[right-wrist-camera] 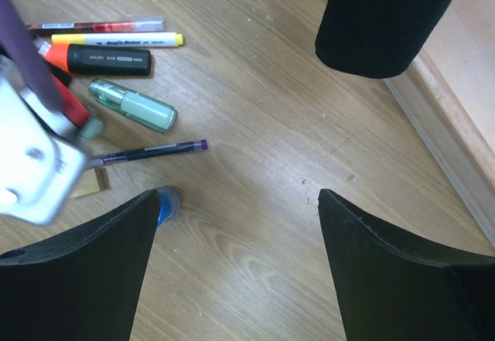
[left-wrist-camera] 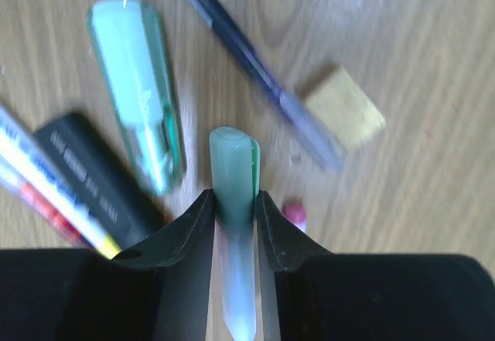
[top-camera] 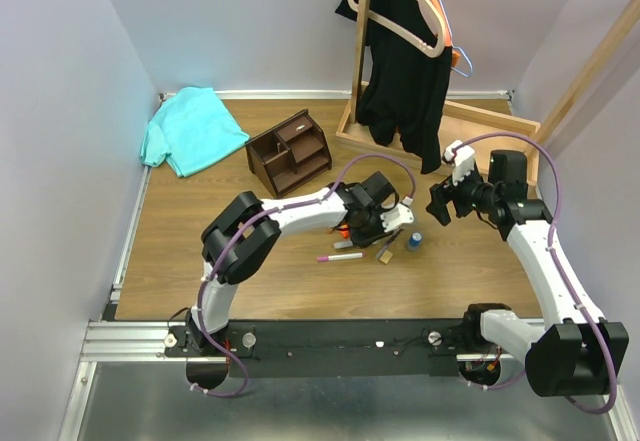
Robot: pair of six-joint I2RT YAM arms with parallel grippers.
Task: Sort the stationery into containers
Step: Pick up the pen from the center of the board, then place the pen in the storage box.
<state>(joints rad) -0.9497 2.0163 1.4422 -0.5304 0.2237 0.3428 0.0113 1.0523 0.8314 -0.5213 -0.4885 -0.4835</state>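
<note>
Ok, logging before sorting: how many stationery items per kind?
Pale green markers: 2, one in left claw
Black marker, yellow-tipped marker, pink marker: 3
Dark thin pen, red thin pen: 2
Tan block: 1
Blue cylinder: 1
Total: 9 clearly visible

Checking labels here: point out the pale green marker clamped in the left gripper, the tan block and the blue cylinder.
pale green marker point(left-wrist-camera: 234, 159), left wrist view, on its capped end.
tan block point(left-wrist-camera: 344, 109), left wrist view, middle of its top face.
blue cylinder point(right-wrist-camera: 170, 204), right wrist view, on its exposed part.

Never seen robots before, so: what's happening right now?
Left gripper shut on pale green marker. Right gripper open, empty. Way to organizer looks clear.
</note>
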